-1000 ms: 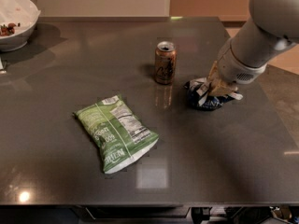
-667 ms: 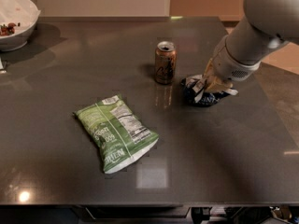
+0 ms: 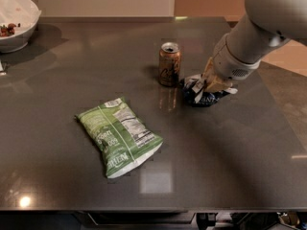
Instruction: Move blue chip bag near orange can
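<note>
The orange can (image 3: 169, 64) stands upright near the middle of the dark table (image 3: 230, 147). The blue chip bag (image 3: 200, 95), crumpled navy foil with white patches, lies on the table just right of the can, a small gap between them. My gripper (image 3: 213, 84) comes down from the upper right on a thick white arm and sits on top of the bag, its tan fingers (image 3: 217, 83) pressed around the bag's upper part. The fingers hide part of the bag.
A larger green chip bag (image 3: 119, 135) lies flat at the front left of the table. A white bowl (image 3: 14, 25) with food stands at the far left corner. The table's front edge runs along the bottom.
My gripper and the blue chip bag have moved left, closer to the orange can. The can and the green bag have not moved.
</note>
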`<action>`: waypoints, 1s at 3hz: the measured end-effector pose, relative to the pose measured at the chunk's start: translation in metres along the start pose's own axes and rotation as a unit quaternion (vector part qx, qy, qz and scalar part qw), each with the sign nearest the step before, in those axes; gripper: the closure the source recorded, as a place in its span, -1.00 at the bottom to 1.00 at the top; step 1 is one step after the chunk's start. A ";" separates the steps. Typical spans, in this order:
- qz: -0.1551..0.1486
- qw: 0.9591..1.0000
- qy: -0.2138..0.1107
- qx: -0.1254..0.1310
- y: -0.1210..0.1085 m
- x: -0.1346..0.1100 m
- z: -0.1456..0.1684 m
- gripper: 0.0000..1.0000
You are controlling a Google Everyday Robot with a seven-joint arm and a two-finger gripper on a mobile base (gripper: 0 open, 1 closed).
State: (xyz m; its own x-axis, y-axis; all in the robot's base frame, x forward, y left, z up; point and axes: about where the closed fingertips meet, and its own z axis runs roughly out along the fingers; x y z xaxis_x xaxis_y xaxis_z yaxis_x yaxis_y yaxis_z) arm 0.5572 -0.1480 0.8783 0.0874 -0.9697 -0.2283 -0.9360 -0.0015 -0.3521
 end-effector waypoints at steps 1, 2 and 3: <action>-0.001 1.000 0.001 0.000 0.001 -0.001 0.000 -0.26; -0.001 1.000 0.001 0.000 0.001 -0.001 -0.001 -0.73; -0.002 1.000 0.001 0.000 0.001 -0.002 -0.001 -1.00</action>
State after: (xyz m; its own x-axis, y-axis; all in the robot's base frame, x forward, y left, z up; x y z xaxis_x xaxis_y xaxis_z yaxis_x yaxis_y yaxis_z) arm 0.5554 -0.1462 0.8794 0.0908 -0.9702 -0.2247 -0.9354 -0.0057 -0.3535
